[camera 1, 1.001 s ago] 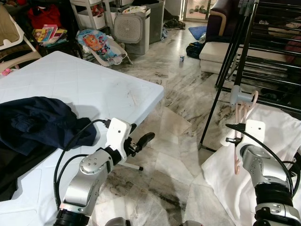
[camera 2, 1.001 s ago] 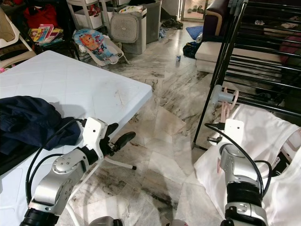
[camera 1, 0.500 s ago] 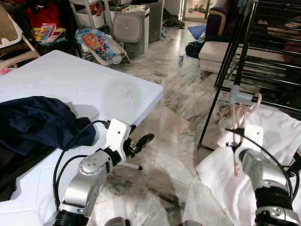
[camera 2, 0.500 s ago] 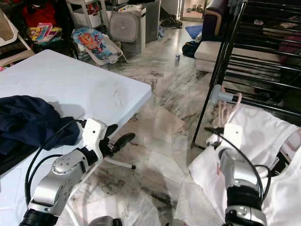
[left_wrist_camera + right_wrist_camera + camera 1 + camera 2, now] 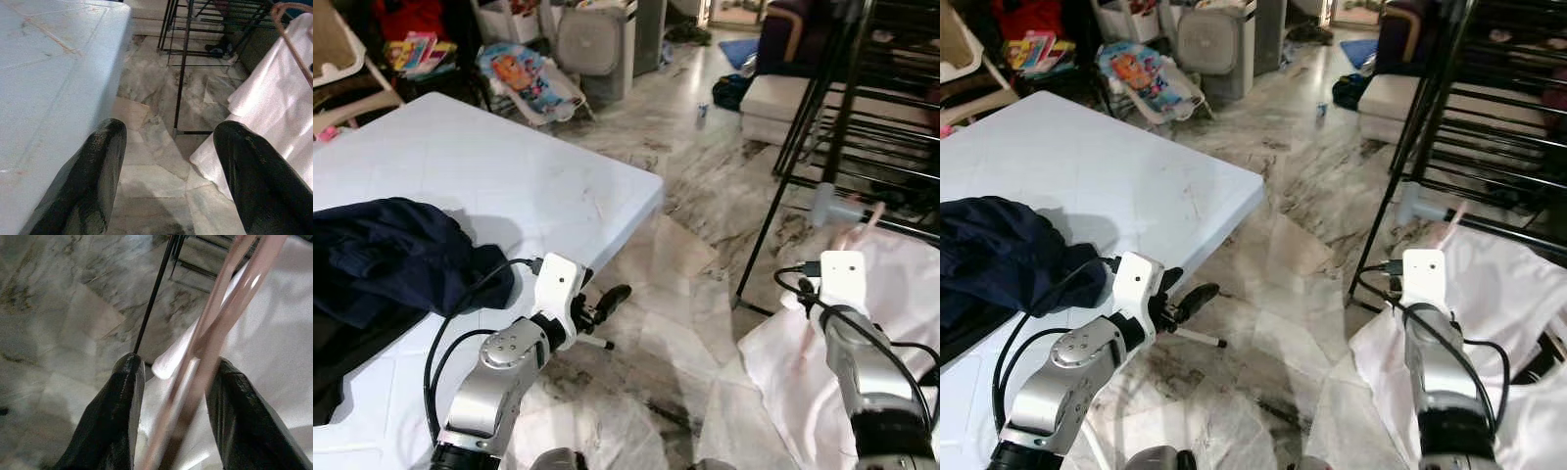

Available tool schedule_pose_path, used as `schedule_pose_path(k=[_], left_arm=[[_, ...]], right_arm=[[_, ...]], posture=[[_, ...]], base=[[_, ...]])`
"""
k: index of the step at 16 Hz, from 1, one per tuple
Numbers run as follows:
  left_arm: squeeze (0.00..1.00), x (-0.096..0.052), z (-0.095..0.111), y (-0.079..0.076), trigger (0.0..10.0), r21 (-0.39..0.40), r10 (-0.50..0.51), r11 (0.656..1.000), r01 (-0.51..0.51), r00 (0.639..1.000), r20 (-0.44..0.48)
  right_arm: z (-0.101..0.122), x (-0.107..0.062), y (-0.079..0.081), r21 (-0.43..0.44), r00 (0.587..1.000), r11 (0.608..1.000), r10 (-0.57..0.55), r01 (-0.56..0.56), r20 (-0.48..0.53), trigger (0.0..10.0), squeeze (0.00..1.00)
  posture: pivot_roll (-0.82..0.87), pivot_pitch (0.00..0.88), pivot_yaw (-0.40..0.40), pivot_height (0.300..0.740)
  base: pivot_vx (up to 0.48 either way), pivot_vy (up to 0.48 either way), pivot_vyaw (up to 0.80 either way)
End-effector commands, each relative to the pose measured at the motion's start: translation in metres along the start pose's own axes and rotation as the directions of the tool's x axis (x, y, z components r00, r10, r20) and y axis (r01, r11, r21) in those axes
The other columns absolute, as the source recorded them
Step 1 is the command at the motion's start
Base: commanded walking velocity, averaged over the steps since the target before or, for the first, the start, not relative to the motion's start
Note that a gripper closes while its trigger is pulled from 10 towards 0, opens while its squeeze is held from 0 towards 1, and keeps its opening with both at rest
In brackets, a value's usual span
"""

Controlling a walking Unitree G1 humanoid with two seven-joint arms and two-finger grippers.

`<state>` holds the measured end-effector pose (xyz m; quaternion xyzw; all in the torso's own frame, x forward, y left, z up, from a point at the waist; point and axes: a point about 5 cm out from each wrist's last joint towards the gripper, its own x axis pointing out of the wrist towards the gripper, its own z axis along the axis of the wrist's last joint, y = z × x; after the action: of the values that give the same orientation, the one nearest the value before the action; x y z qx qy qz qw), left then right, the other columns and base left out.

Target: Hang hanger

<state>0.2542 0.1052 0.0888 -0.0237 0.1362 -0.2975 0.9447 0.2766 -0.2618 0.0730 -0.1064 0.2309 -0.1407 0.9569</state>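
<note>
Right wrist view: pink hanger is held between right gripper fingers; carry step; hook needs lifting onto rack rail. Left gripper spread wide, empty.

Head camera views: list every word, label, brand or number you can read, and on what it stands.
No text can be read.
Books on the shelf beyond the white table: colourful covers, lettering too small.
Baby bouncer: cartoon print, no legible words.
Grey fan unit: no readable label.
Left gripper and right wrist module: no markings visible.
</note>
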Motion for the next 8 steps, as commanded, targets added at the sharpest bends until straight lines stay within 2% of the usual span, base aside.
schedule_pose_path(k=[1, 3, 6, 8], left_arm=[[0.00, 0.003, 0.006, 0.001, 10.0, 0.035, 0.016, 0.999, -0.017, 1.000, 0.016], [0.00, 0.006, 0.009, 0.001, 10.0, 0.024, 0.045, 0.999, -0.046, 0.998, 0.045], [0.00, 0.008, 0.011, 0.003, 10.0, 0.042, 0.057, 0.997, -0.058, 0.998, 0.027], [0.00, 0.009, 0.015, 0.010, 10.0, 0.049, 0.077, 0.996, -0.079, 0.996, 0.038]], right_arm=[[0.005, -0.004, 0.000, -0.007, 0.999, 1.000, -0.017, 0.018, 0.046, 10.0, 1.00], [0.004, -0.013, -0.003, 0.015, 0.995, 0.999, -0.043, 0.042, 0.092, 10.0, 1.00], [0.006, -0.024, -0.003, 0.002, 0.988, 0.998, -0.057, 0.057, 0.146, 10.0, 1.00], [0.007, -0.032, -0.003, 0.016, 0.983, 0.998, -0.069, 0.067, 0.173, 10.0, 1.00]], posture=[[-0.01, 0.000, 0.037, 0.740], [-0.02, 0.000, 0.037, 0.740], [-0.04, 0.000, 0.045, 0.740], [-0.04, 0.000, 0.059, 0.740]], base=[[0.000, 0.000, 0.00], [0.000, 0.000, 0.00], [0.000, 0.000, 0.00], [0.000, 0.000, 0.00]])
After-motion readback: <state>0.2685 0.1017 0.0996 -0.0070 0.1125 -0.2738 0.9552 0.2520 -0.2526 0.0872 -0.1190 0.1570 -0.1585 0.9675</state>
